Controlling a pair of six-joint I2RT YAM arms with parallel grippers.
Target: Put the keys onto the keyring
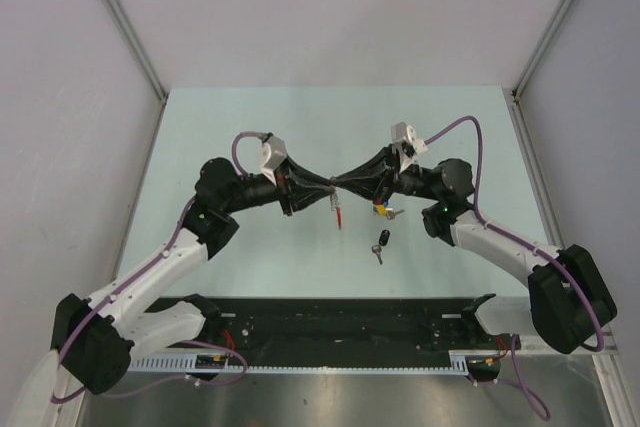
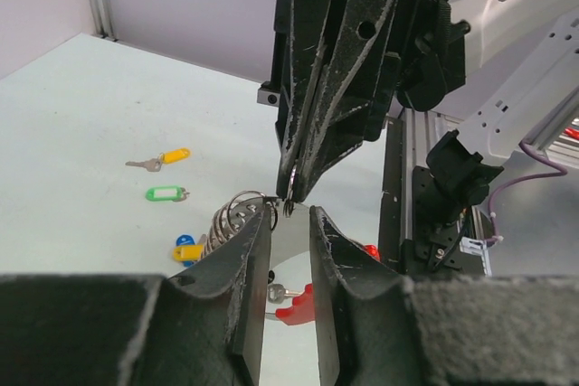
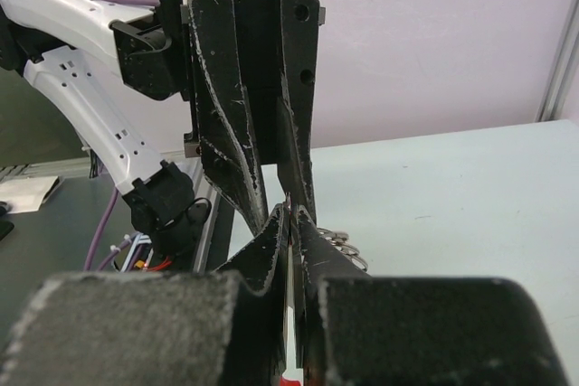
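Note:
My two grippers meet tip to tip above the middle of the table. The right gripper (image 3: 291,214) is shut on the keyring (image 2: 237,217), a coil of grey metal loops, and the ring's red tag (image 1: 338,212) hangs below the meeting point. The left gripper (image 2: 289,214) faces it with a narrow gap between its fingers. The loops lie just beside its left finger, and nothing is clamped between the two. The black-headed key (image 1: 381,241) lies on the table, a little right of the tag. Yellow (image 2: 172,156), green (image 2: 165,193) and blue-and-yellow (image 2: 188,249) keys lie on the table under the right arm.
The pale green table (image 1: 250,127) is closed in by white walls on three sides. A black rail (image 1: 340,322) with both arm bases runs along the near edge. The right arm's elbow (image 1: 450,182) juts out past the table's near right corner.

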